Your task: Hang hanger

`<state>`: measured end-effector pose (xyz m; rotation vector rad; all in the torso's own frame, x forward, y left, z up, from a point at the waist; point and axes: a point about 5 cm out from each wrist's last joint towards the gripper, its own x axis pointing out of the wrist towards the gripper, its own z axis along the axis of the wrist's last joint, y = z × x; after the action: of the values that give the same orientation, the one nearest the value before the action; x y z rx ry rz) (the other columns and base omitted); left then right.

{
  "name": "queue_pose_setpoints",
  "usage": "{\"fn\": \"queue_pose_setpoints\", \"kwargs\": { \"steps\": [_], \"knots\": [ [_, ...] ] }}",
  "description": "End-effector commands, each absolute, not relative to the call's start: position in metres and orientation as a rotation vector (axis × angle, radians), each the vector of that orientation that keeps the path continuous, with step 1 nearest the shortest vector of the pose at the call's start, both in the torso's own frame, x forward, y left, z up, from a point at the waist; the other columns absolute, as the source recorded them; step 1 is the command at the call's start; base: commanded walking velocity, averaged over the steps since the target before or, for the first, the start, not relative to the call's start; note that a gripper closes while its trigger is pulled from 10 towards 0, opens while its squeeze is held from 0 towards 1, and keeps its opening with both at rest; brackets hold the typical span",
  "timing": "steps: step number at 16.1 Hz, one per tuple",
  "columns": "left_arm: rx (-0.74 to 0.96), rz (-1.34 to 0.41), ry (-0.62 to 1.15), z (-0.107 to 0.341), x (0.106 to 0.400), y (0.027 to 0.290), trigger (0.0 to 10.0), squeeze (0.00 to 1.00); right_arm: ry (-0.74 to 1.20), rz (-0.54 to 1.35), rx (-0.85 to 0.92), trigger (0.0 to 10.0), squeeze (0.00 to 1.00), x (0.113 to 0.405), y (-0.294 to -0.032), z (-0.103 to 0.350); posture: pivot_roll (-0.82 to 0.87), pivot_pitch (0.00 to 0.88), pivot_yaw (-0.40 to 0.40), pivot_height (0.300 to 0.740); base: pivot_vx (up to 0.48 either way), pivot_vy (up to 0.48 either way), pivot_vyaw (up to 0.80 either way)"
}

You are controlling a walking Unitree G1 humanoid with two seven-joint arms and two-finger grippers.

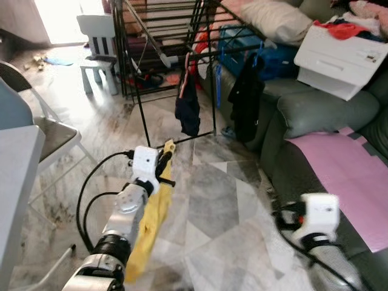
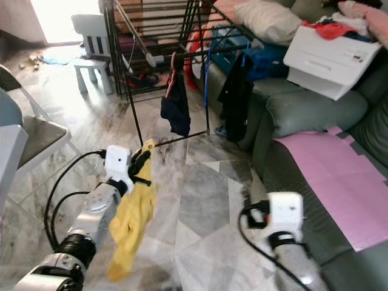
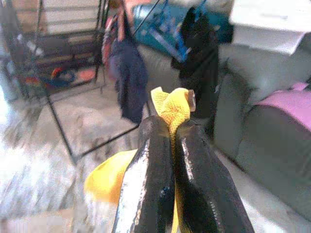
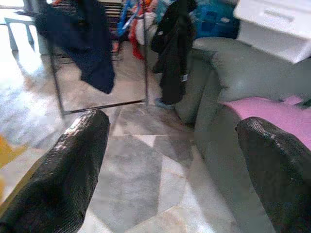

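Left gripper (image 1: 162,165) sits left of centre in the left eye view, arm extended forward over the marble floor (image 1: 212,206). Its fingers (image 3: 150,165) are pressed together, pinching a yellow garment (image 1: 151,224). The cloth hangs down from the grip along the forearm toward the lower left of the frame. A small tan tip pokes out of the yellow fabric just past the fingertips in the left wrist view; cannot tell whether it belongs to a hanger.

Right gripper (image 4: 170,160): fingers spread wide, nothing between them. Its white wrist housing appears at lower right of the left eye view, just beside the grey sofa (image 1: 315,115).

Black drying rack (image 1: 157,36) stands at upper centre of the frame, just beyond the left gripper. A navy garment (image 1: 188,109) hangs from its front rail. A black garment (image 1: 245,97) hangs to the right of it, against the sofa arm.

Pink sheet (image 1: 339,176) lies on the sofa seat at right. White box (image 1: 336,57) rests tilted on the sofa at upper right. Small pale chair (image 1: 97,48) stands at upper left.
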<state>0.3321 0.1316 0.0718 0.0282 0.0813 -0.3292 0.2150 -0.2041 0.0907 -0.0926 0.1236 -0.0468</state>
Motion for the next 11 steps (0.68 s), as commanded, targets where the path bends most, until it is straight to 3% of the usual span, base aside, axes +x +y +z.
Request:
{"fn": "queue_pose_setpoints", "kwargs": {
  "steps": [1, 4, 5, 11],
  "knots": [
    [0.025, -0.311, 0.056, 0.079, 0.334, 0.139, 10.0, 0.00, 0.112, -0.077, -0.125, 10.0, 0.00, 0.216, -0.210, 0.097, 0.06, 0.000, -0.051, 0.740, 0.319, 0.000, 0.00],
    [0.044, -0.264, 0.064, 0.076, 0.325, 0.153, 10.0, 0.00, 0.088, -0.065, -0.260, 10.0, 0.00, 0.225, -0.201, 0.093, 0.09, 0.000, -0.072, 0.740, 0.312, 0.000, 0.00],
    [0.048, -0.258, 0.064, 0.075, 0.321, 0.154, 10.0, 0.00, 0.087, -0.084, -0.172, 10.0, 0.00, 0.230, -0.196, 0.093, 0.09, 0.000, -0.072, 0.740, 0.300, 0.000, 0.00],
    [0.045, -0.249, 0.047, 0.077, 0.320, 0.148, 10.0, 0.00, 0.095, -0.028, -0.144, 10.0, 0.00, 0.225, -0.180, 0.090, 0.06, 0.000, -0.062, 0.740, 0.300, 0.000, 0.00]
  ]
}}
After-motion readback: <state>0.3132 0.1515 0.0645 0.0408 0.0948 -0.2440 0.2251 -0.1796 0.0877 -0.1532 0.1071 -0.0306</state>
